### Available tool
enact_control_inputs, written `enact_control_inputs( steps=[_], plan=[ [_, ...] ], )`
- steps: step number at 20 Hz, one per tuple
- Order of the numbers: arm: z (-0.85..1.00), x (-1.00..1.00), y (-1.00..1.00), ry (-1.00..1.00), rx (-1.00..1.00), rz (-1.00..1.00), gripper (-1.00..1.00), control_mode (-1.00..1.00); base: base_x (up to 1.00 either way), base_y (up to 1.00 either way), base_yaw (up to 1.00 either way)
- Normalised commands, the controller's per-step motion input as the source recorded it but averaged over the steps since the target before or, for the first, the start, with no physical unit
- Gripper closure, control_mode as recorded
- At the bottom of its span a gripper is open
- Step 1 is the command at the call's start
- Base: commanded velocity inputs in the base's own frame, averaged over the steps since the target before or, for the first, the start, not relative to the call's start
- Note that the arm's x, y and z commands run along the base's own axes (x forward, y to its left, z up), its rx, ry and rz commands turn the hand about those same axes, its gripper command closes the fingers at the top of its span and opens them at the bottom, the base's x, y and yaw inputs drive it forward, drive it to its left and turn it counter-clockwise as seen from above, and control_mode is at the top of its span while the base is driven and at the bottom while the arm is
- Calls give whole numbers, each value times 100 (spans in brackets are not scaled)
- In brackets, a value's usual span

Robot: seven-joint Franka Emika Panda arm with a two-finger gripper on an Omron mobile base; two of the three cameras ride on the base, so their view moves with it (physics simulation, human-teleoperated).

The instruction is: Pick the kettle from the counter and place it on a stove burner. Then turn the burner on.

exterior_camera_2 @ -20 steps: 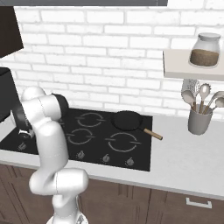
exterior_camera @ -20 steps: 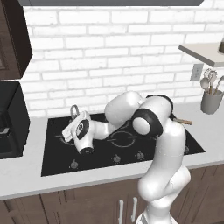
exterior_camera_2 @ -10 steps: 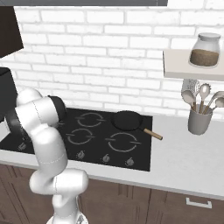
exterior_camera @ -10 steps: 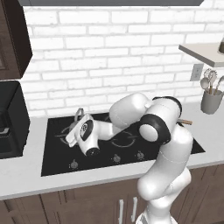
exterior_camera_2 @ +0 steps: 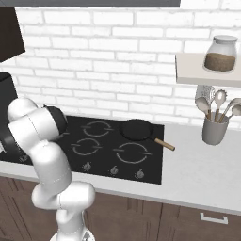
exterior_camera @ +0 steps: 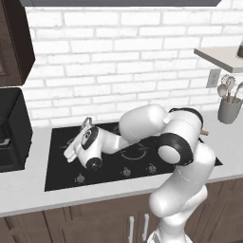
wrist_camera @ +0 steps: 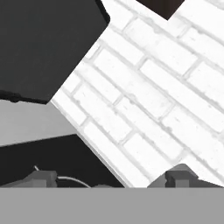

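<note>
The claw (exterior_camera: pixel 72 151) hangs low over the left part of the stove (exterior_camera: pixel 59 178), its wrist tilted toward the brick wall. In the hand view its two fingertips (wrist_camera: pixel 41 178) stand apart with a thin grey arc between them at the bottom edge, but whether they grip anything cannot be told. A grey loop, seemingly the kettle (exterior_camera: pixel 86 124) handle, shows just behind the claw; its body is hidden. Left of the claw sits a black appliance (exterior_camera: pixel 14 128) on the counter (exterior_camera: pixel 28 199). Well to its right lie the pan (exterior_camera_2: pixel 137 130) and utensil cup (exterior_camera_2: pixel 214 130).
</note>
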Motion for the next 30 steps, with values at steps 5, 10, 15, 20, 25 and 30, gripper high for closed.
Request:
enact_control_inputs(
  steps=[5,10,15,20,25,30],
  plan=[
    [59,-44,15,2,2,-7,-100,-100,0,0,0],
    [33,-59,7,0,5,-11,-100,-100,0,0,0],
    [5,-96,6,10,26,-24,-100,-100,0,0,0],
    [18,-98,0,14,33,-27,-100,-100,0,0,0],
    [56,-70,0,13,35,-24,-100,-100,0,0,0],
    [18,-35,-4,34,33,-22,-100,-100,0,0,0]
  ],
)
